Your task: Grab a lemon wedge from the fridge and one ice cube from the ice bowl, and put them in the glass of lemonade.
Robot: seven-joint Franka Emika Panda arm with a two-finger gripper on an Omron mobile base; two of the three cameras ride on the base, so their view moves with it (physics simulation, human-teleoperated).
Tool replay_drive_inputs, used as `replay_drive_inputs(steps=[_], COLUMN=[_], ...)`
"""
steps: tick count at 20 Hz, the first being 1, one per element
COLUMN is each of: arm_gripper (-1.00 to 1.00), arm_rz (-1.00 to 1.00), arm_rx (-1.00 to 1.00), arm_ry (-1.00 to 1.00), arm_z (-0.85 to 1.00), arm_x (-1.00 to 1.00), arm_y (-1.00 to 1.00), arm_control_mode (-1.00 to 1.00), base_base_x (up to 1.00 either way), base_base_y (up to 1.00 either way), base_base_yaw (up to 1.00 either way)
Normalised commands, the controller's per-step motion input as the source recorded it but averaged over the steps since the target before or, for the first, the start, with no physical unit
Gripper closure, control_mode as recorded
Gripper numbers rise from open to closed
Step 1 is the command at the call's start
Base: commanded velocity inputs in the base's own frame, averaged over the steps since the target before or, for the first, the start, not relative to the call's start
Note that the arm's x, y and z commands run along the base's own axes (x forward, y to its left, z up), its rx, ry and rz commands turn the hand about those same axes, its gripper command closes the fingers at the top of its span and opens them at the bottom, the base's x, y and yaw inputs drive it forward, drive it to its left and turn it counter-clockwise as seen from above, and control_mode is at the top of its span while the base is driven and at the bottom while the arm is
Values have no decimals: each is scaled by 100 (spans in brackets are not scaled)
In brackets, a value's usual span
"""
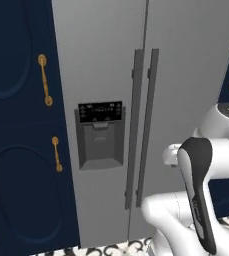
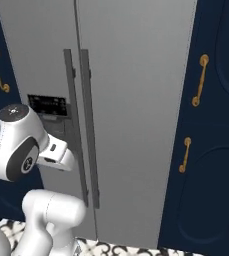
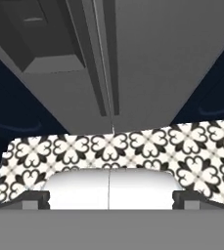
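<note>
The tall grey fridge [image 1: 186, 60] [image 2: 136, 100] stands right in front of me with both doors shut. Its two long bar handles [image 1: 141, 130] [image 2: 80, 125] run side by side down the middle, and the dark dispenser panel [image 1: 100, 135] [image 2: 48, 106] sits in the left door. My gripper [image 3: 111, 197] is open and holds nothing. It points down at the fridge's lower edge [image 3: 152, 58] and the floor. My folded white arm [image 1: 201, 195] [image 2: 16, 145] hangs low before the doors. The lemon wedge, the ice bowl and the glass of lemonade are out of view.
Navy cabinets [image 1: 21, 150] [image 2: 211, 150] with gold handles [image 1: 45, 80] [image 2: 201, 80] flank the fridge on both sides. Black-and-white patterned floor tiles [image 3: 133, 146] lie below the fridge doors.
</note>
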Motion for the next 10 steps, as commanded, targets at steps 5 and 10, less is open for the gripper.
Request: replay_drive_inputs(steps=[5, 10], arm_gripper=[-100, -100], arm_rz=[0, 0], arm_rx=[0, 0], arm_ry=[0, 0], arm_z=[0, 0], arm_x=[0, 0], arm_y=[0, 0], arm_control_mode=[100, 100], base_base_x=[-56, -38], base_base_y=[0, 0], base_base_yaw=[2, 1])
